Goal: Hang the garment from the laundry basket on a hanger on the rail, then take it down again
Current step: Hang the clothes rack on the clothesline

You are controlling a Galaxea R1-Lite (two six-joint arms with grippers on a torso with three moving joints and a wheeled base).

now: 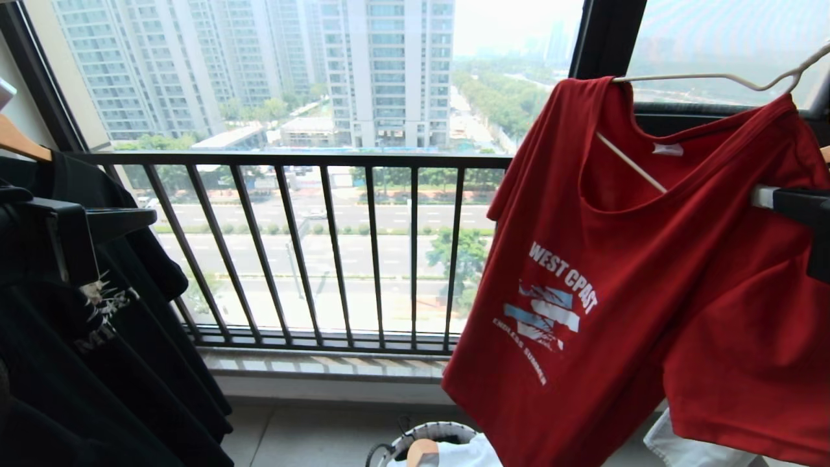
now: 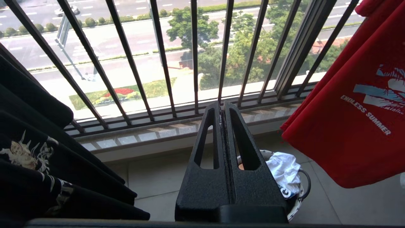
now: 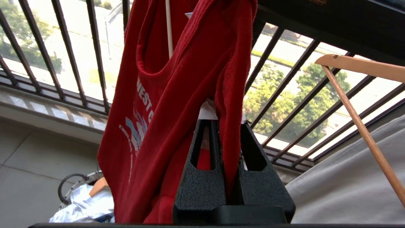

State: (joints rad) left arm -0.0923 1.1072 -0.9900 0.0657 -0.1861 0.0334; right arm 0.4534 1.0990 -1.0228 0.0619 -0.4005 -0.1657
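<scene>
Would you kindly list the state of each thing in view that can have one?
red T-shirt: draped on the wire hanger, off the laundry basket, sagging unevenly.
wire hanger: tilted, partly inside the shirt.
right hand: shut on the red T-shirt's fabric.
left hand: shut, empty, beside the black T-shirt.
laundry basket: on the floor, holding white cloth.
black T-shirt: hanging on a wooden hanger.

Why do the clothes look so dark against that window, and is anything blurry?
Head view: daylight comes from behind, so the black T-shirt is nearly a silhouette and the sky washes out. Right wrist view: the red T-shirt is backlit, its front shaded. Left wrist view: the shut left end effector stays sharp.
</scene>
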